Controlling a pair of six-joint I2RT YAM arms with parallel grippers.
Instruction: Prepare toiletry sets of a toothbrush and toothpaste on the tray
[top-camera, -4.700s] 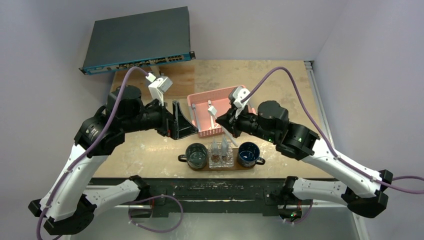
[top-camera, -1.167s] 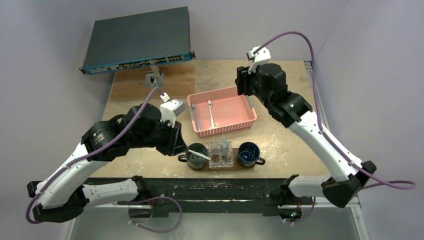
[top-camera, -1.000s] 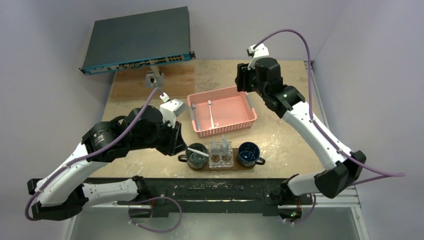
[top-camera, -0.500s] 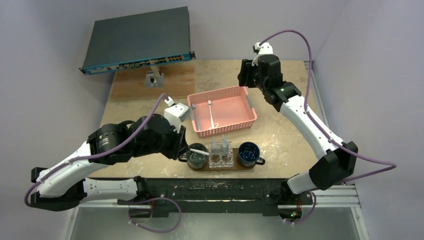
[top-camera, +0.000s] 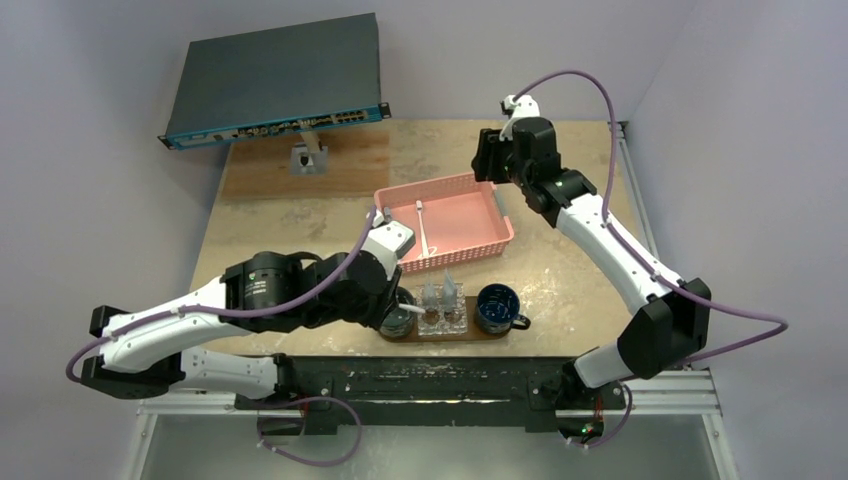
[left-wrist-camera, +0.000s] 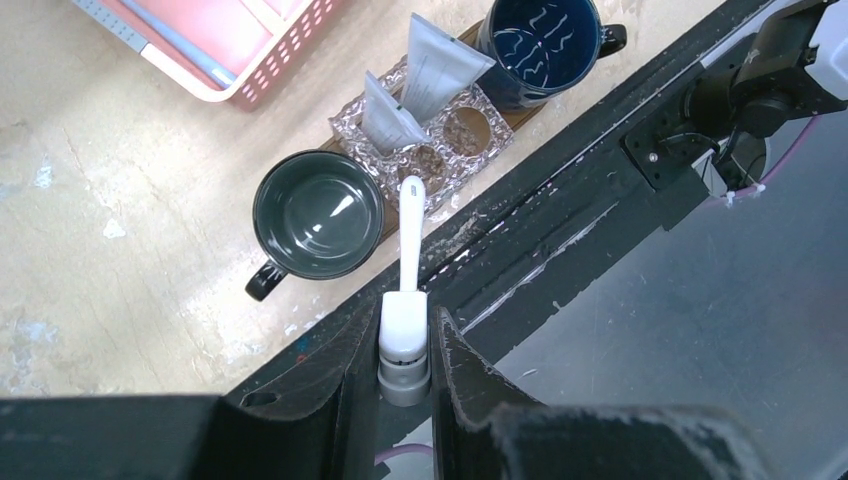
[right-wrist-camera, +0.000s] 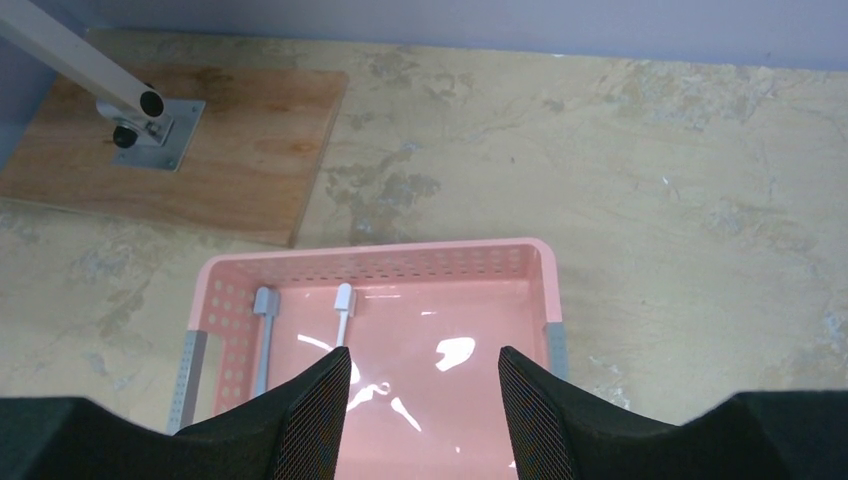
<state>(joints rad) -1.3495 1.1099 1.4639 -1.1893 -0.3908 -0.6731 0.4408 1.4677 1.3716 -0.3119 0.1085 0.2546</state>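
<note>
Checking left wrist view first: we see left gripper (left-wrist-camera: 404, 352) clamped on the capped head of a white toothbrush (left-wrist-camera: 410, 235); in top view the arm hides that grip. Its long axis runs 6 to 12, with the handle end at 12 reaching the clear holder (left-wrist-camera: 455, 160) on the tray (top-camera: 470, 337), just beside grey mug (left-wrist-camera: 318, 213). Two tubes (left-wrist-camera: 432, 72) stand in the holder. Only right wrist view shows right gripper (right-wrist-camera: 420, 395) jaws apart and empty above pink basket (right-wrist-camera: 400, 262). Second toothbrush (right-wrist-camera: 342, 318) lies inside, head at 12.

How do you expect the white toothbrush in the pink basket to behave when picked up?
The toothbrush looks slim, so probably light and fairly stiff. Lying flat on the glossy floor of the basket, it may skid or pivot when nudged.
</note>
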